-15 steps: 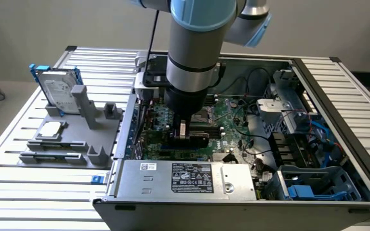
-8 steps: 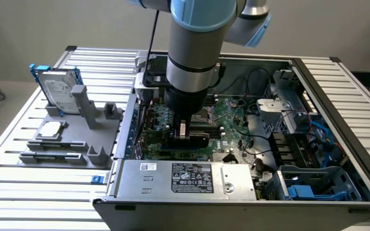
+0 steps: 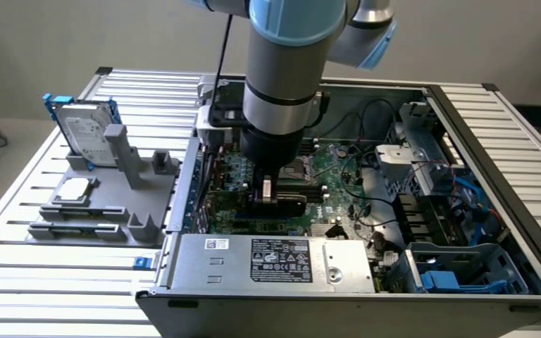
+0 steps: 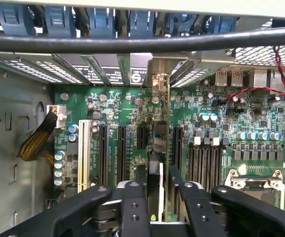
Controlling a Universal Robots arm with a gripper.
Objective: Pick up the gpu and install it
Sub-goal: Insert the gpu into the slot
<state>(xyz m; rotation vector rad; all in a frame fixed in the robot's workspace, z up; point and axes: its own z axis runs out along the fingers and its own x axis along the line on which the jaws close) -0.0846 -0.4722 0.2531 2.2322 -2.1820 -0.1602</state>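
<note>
The gpu (image 4: 166, 123) stands upright in its motherboard (image 4: 125, 106) slot, apparently seated, while the tool (image 4: 161, 191) straddles it, jaws spread slightly clear.

Arm: the arm (image 3: 284, 63) is standing near vertical, its silver-and-blue segments reaching in from the upper edge of the exterior view.
Wrist: the black wrist section (image 3: 272, 151) is pointing straight down.
Gripper: the gripper (image 3: 268, 199) is hanging low beneath the wrist section, its black linkage bars (image 4: 68, 212) angling outward to both sides.
</note>
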